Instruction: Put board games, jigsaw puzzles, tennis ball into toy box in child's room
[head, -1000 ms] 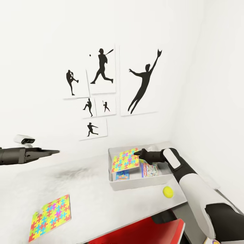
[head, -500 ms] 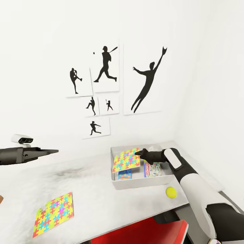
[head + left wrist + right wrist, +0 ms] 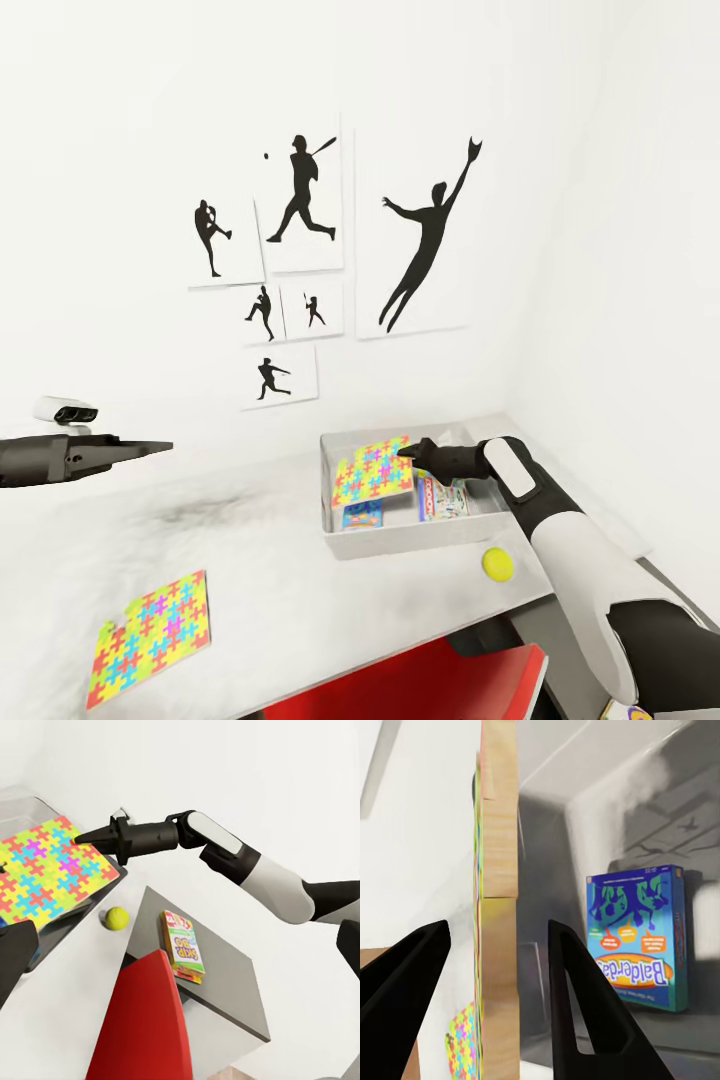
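The light-grey toy box (image 3: 392,541) stands at the table's (image 3: 300,590) far right end. One jigsaw puzzle (image 3: 371,470) tilts over its left half. My right gripper (image 3: 404,452) is open at the sheet's upper corner. The sheet's edge (image 3: 499,907) runs between the fingers (image 3: 406,990) with a gap on each side. A blue board game (image 3: 362,515) and a white-red one (image 3: 441,497) lie in the box. The tennis ball (image 3: 497,563) rests just in front of it. The other puzzle (image 3: 150,635) lies flat at the near left. My left gripper (image 3: 162,447) hovers open, empty, above the table's left side.
A red chair (image 3: 420,685) is tucked under the table's near edge. Beside the table stands a lower dark grey-topped cabinet (image 3: 225,979) with a board game (image 3: 182,945) lying on it. White walls close in behind and to the right, with baseball silhouette pictures (image 3: 300,250).
The head view swayed slightly right and back. Neither arm nor any toy has moved relative to the table.
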Robot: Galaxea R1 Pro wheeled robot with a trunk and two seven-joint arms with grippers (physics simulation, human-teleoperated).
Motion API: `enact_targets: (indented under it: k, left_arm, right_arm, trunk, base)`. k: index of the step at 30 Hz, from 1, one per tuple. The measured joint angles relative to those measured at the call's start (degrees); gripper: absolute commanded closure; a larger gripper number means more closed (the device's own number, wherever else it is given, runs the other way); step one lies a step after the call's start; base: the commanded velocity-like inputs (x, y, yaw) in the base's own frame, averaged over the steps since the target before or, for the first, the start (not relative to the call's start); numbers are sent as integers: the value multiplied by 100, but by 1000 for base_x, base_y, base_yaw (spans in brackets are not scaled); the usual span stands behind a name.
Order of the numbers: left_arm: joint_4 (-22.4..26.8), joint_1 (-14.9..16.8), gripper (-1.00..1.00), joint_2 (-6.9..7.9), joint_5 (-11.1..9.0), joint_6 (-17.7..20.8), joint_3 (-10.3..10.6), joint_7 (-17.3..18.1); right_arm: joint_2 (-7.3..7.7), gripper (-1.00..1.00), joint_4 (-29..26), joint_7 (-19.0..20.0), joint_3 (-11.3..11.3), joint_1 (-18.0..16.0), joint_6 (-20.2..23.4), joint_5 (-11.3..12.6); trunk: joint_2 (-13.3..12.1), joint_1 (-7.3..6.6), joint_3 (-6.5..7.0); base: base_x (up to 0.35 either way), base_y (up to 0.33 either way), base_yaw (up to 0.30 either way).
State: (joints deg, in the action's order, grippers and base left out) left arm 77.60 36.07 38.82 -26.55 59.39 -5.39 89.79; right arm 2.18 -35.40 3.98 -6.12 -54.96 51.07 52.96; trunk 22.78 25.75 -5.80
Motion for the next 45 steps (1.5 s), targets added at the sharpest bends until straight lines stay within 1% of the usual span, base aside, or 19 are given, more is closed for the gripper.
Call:
enact_targets:
  k: [21,29,36,45]
  left_arm:
    - [0,-5,-100,-1,2,0,3,0]
    - [0,-4,-100,-8,8,0,7,0]
    - [0,-6,-100,-7,4,0,7,0]
    - [0,-6,-100,-2,-1,0,0,0]
  right_arm:
    - [13,100,-10,0,43,-43,-16,-10]
    - [15,100,-434,0,-18,-29,-19,-3]
    - [16,100,-488,0,-30,-19,-23,-8]
    - [22,100,-486,0,-40,-18,-230,-16]
  trunk:
    - [0,0,-147]
    - [0,0,-206]
    - [0,0,-258]
    - [0,0,-325]
  base:
    - [0,0,0]
    - [0,0,0]
    - [0,0,0]
    - [0,0,0]
